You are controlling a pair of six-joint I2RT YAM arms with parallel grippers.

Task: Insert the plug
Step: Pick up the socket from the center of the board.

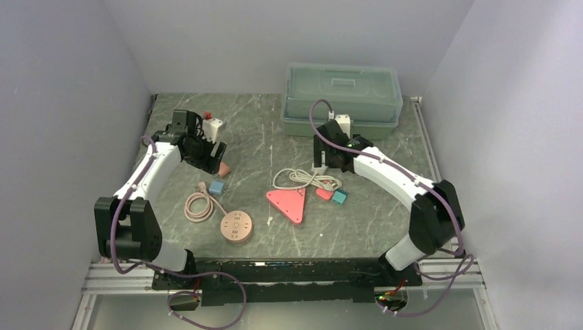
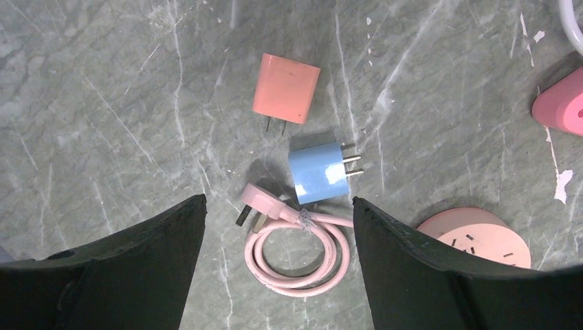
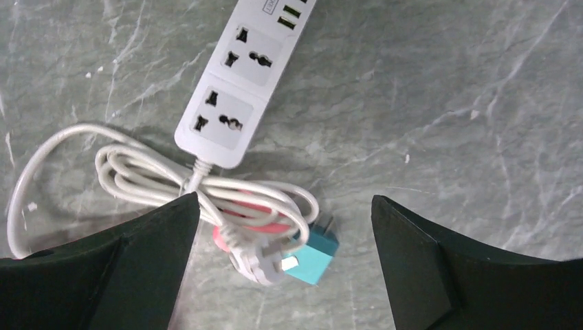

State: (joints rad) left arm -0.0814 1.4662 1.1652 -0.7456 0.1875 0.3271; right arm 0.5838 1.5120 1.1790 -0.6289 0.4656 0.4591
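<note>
Nothing's plugged in yet: your left tool [image 2: 278,203] and right tool [image 3: 284,199] hang apart, empty. The white plastic power strip [image 3: 237,89] sits unused, blue cube plug [image 2: 316,172] loose on the tabletop [image 2: 103,103].

Green lidded bin [image 1: 342,96] on marble table [image 1: 261,137]

Left end effector [image 2: 277,201] and right end effector [image 3: 284,198], both spread wide, empty
</note>
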